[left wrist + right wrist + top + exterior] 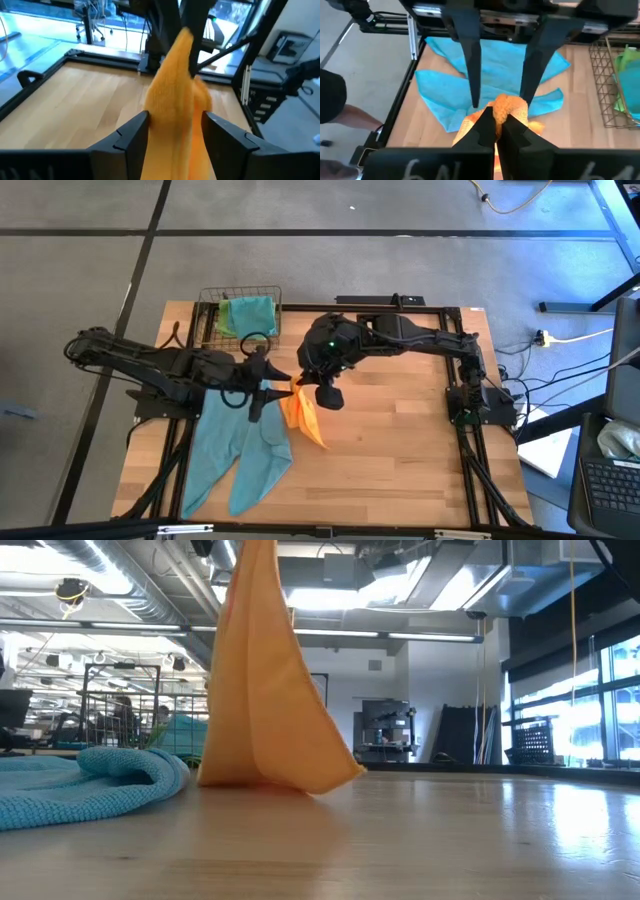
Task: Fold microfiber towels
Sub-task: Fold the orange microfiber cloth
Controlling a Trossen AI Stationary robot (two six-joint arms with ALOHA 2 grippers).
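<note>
Right gripper (496, 131) pinches orange towel (262, 690), hanging. Left gripper (172, 131) wide around it, not gripping. Risk: closing off-edge bunches cloth.

A: any readable text or labels anywhere in these views?

B: just some pale raised marks along the near edge of the right wrist view, they look like characters, the left ones read "6N".

light: bright, ceiling strips and windows | glare: tabletop (560, 830) sheen | blur: left wrist view soft
</note>
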